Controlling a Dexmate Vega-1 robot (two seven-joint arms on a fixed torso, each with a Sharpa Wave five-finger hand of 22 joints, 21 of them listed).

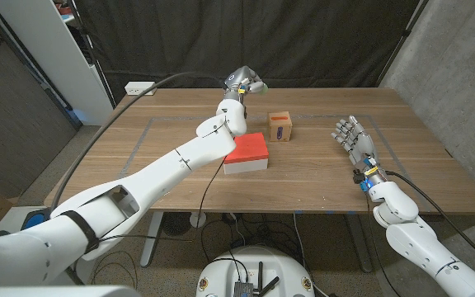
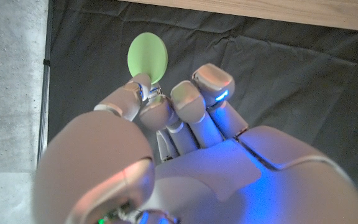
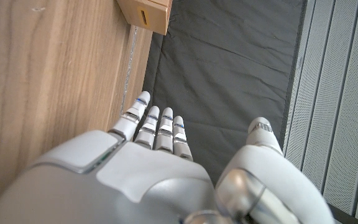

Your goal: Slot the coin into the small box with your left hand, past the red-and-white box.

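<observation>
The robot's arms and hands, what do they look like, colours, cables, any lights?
Both arms have glossy white rounded shells with black joint bands. The left hand and right hand are silver-grey metal with segmented fingers and small blue lights. Thin black cables run along each forearm, and the right wrist shows small coloured connectors.

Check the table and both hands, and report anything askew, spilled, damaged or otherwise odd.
Nothing stands out. The red-and-white box and the small box sit squarely on the table, apart from each other, with no sign of damage. The left hand pinches the green coin cleanly at its edge; the right hand holds nothing.
</observation>
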